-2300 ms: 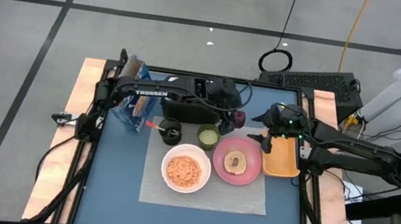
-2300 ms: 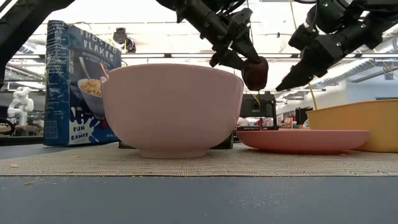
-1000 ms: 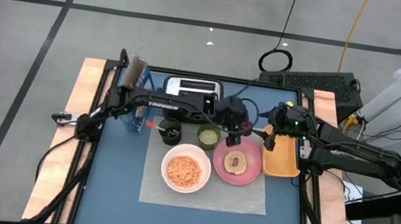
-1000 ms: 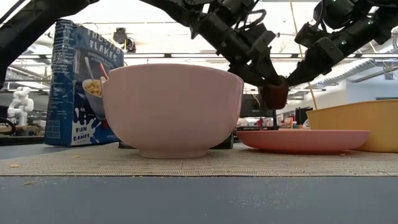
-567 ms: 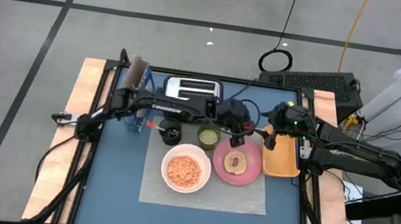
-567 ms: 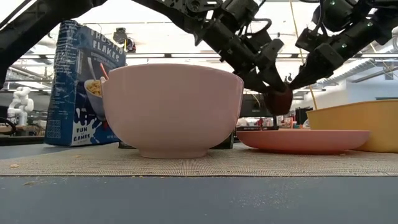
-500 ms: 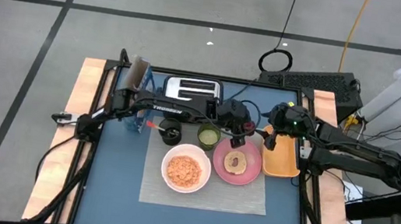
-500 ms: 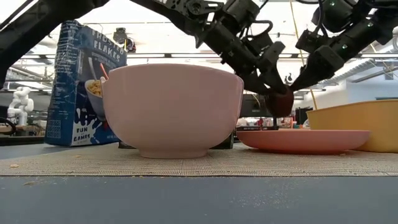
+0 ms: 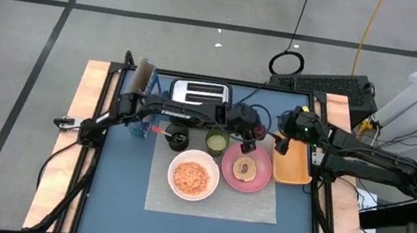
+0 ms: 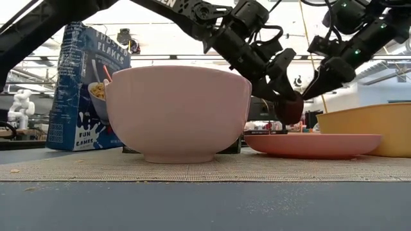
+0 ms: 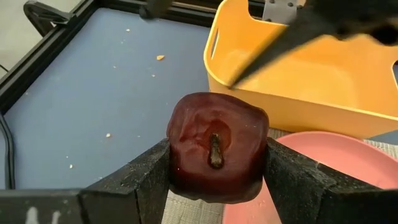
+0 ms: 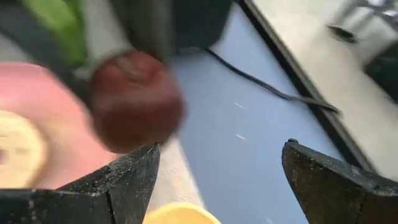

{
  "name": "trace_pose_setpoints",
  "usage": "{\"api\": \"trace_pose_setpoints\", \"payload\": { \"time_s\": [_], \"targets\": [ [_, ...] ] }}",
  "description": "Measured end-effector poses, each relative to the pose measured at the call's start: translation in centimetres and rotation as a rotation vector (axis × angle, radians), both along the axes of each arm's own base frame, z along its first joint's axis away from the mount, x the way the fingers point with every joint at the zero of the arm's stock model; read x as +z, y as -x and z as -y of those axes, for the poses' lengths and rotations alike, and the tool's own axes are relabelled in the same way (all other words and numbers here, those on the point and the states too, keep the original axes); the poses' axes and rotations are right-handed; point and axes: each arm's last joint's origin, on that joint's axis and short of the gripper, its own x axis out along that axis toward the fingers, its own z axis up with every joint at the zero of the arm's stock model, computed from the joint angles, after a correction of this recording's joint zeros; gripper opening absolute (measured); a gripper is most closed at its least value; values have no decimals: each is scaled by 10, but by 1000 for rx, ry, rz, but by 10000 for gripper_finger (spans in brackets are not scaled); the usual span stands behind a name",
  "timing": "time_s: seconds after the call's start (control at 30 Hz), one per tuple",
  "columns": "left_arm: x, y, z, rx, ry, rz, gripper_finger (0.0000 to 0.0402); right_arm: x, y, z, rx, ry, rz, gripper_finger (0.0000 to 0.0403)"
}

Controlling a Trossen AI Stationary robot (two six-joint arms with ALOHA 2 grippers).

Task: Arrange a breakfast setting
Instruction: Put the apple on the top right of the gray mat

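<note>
My left tool (image 11: 214,180) clamps an apple (image 11: 216,146) over the plate's (image 9: 257,176) far rim to set it down, right tool (image 12: 217,174) gaping nearby.

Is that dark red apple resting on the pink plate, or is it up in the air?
Apart. The low view shows the apple in the left gripper, with clear space between it and the pink plate.

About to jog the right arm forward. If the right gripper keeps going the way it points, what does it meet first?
Most likely the dark red apple clamped in the left gripper. It sits ahead off the left fingertip of the open right gripper, over the pink plate edge; depth is unclear.
</note>
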Motion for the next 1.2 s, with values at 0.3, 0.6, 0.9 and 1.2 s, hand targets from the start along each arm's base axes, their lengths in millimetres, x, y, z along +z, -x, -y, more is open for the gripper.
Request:
{"api": "trace_pose_setpoints", "payload": {
  "time_s": [0.3,0.6,0.9,1.2],
  "targets": [
    [3,-1,0,46,45,39,232,0,4,3,-115,103,-58,325],
    [7,-4,5,73,30,82,232,3,2,4,-115,116,-26,325],
    [2,-6,6,86,12,84,232,3,2,4,-119,113,-19,325],
    [-21,-13,6,87,12,67,232,3,1,4,-117,112,-15,325]
  ]
}}
